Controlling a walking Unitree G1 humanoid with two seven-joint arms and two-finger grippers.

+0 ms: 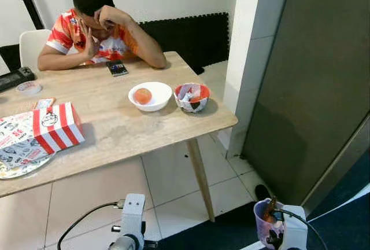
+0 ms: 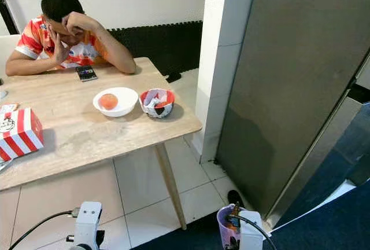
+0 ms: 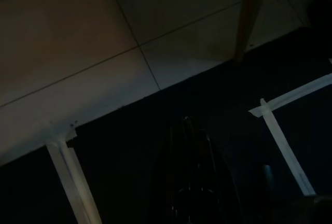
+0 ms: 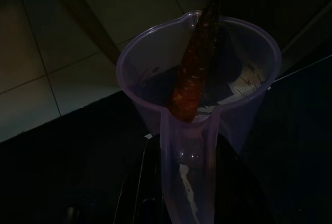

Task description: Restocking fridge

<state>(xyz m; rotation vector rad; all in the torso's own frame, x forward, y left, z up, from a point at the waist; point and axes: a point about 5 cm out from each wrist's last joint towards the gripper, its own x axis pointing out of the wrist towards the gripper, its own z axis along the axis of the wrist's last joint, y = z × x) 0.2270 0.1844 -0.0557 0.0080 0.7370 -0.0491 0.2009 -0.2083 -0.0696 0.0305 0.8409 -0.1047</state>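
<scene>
My right gripper [image 4: 187,195] is shut on the handle of a clear purple jug [image 4: 197,73], held low over the floor. An orange carrot [image 4: 194,68] stands tilted inside the jug. In the left eye view the jug [image 1: 266,221] sits at the bottom right, close to the tall grey fridge [image 1: 312,88], whose door is closed. My left arm [image 1: 132,221] hangs idle at the bottom; in its wrist view the gripper [image 3: 193,182] is a dark shape over dark floor.
A wooden table [image 1: 115,140] stands to the left with a white bowl [image 1: 150,95] holding an orange fruit, a red patterned bowl [image 1: 192,96] and a red-striped box [image 1: 56,125]. A person [image 1: 95,27] sits at its far side. A table leg [image 1: 200,177] stands near me.
</scene>
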